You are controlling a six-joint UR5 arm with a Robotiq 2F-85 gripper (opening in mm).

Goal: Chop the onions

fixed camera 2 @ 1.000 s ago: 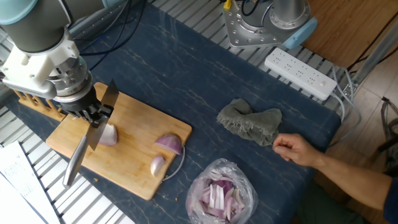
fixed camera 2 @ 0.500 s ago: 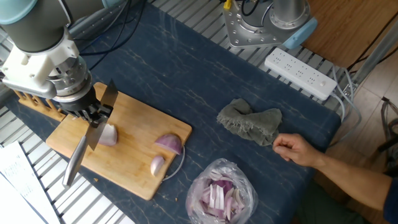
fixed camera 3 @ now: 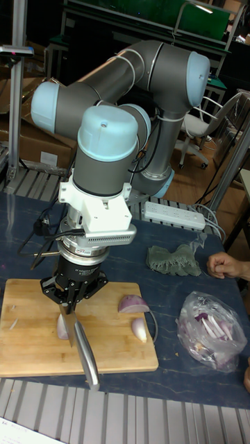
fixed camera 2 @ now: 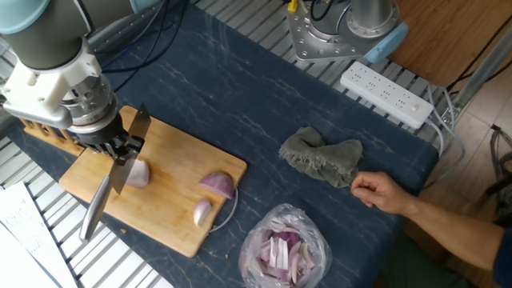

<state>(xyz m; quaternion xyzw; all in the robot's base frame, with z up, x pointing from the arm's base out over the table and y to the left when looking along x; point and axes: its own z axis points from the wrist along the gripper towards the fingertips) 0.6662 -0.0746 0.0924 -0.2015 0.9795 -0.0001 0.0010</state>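
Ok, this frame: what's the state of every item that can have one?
gripper: shut on knife
knife: held, blade down at an onion wedge
onion wedge under blade: on cutting board, touching blade
two other onion wedges: uncut, lying on board
plastic bag: open, holding onion slivers
cloth: crumpled
person's hand: resting on table, loosely closed

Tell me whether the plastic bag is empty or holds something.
Holds something: the plastic bag contains pale-purple onion slivers, visible through the clear film.
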